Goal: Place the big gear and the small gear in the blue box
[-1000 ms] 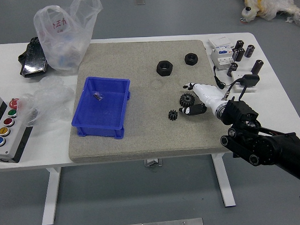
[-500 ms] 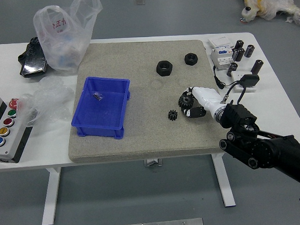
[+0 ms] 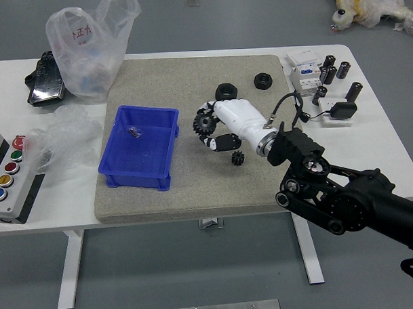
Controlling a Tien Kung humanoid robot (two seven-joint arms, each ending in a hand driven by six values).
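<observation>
Right hand (image 3: 240,121) gripping, arm (image 3: 368,206) stretched inward over table.

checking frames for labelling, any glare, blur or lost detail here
Head view: white-backed right hand bright but clearly outlined; same view: big black gear blends into its black fingers; same view: pale glare on the glossy black package; same view: small black toothed gear looks fairly sharp.

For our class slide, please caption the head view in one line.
A robot's right hand carries the big gear beside the blue box.
</observation>
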